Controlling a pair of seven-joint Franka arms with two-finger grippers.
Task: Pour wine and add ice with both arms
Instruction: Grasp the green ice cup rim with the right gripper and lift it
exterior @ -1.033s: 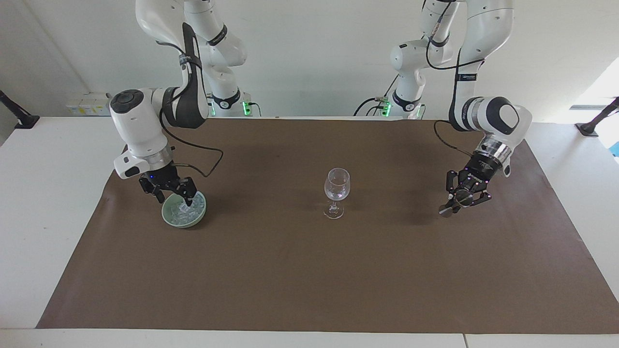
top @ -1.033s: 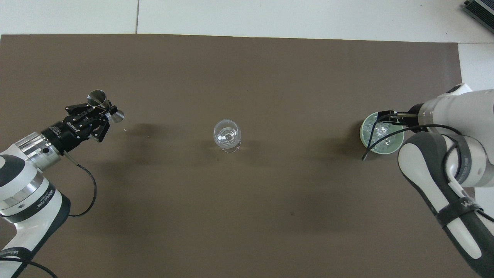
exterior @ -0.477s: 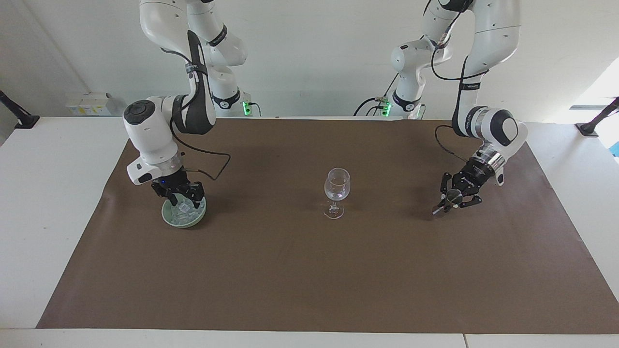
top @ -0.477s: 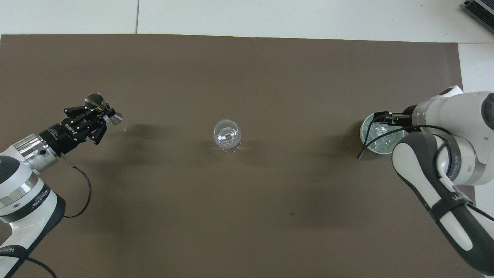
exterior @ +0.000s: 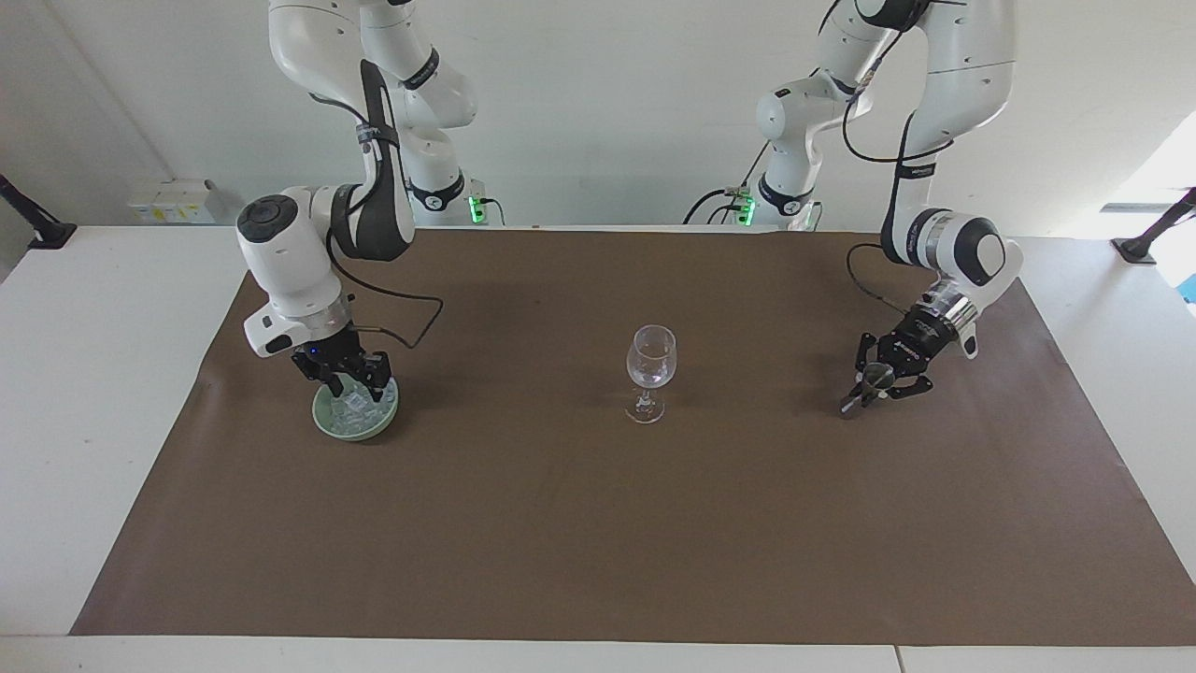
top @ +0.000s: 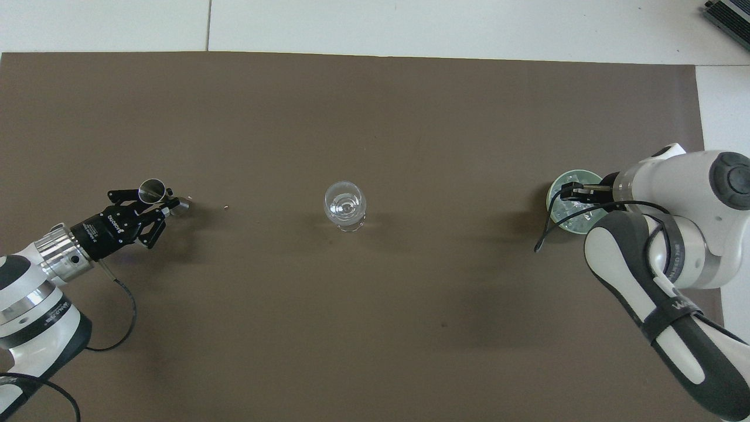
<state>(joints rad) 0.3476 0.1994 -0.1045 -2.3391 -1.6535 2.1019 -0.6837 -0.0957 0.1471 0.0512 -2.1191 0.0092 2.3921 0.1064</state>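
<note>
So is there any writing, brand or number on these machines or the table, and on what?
White print on the black body of the left pincer, which grips a metal cup: too blurred to read.
White print on the dark bands of the left arm and right arm: too small to read.
Glass, bowl, mat: no writing.

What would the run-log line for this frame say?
left gripper: shut on metal jigger, low over mat | right gripper: in green bowl, at ice | wine glass: upright, mid-mat
</note>
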